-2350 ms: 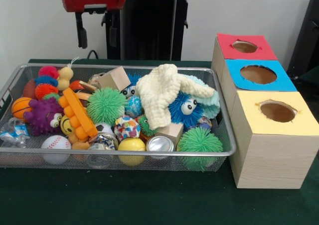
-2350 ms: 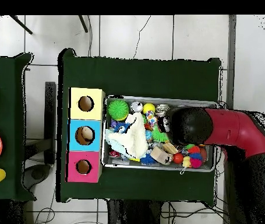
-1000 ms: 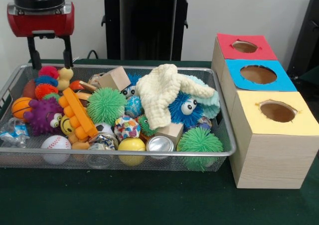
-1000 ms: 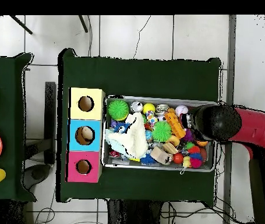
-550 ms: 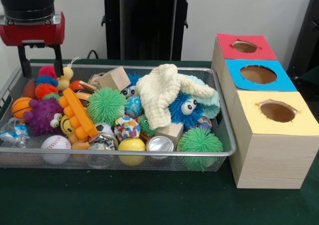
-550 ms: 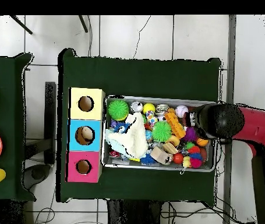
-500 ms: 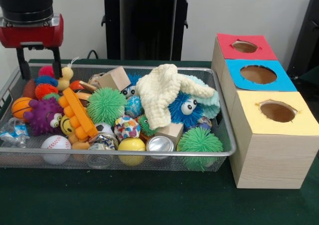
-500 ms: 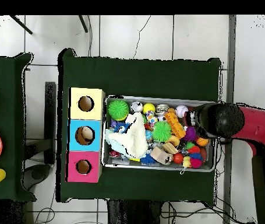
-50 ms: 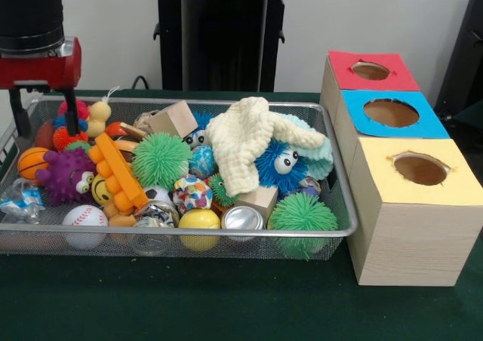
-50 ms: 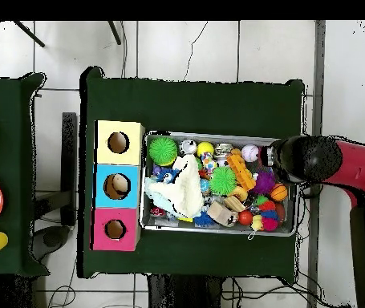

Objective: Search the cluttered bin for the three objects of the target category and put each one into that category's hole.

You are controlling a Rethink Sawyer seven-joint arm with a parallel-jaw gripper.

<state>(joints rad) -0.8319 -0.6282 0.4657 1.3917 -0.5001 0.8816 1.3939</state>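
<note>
Pincer (image 9: 44, 115) hangs with fingers apart over bin (image 9: 226, 239) end, holding nothing; basketball (image 9: 32, 162) just below; risk: finger snags the wire rim on descent

Gripper (image 9: 43, 109) tips were visible above toys at the bin's (image 9: 226, 239) end; opening was wide. Blue furry toy (image 9: 281, 162) was half covered by the cream cloth (image 9: 245, 141).

White tiled floor (image 10: 185, 48) (dark grout lines), pale wall (image 9: 362, 16), green-covered side table (image 10: 9, 265).
</note>
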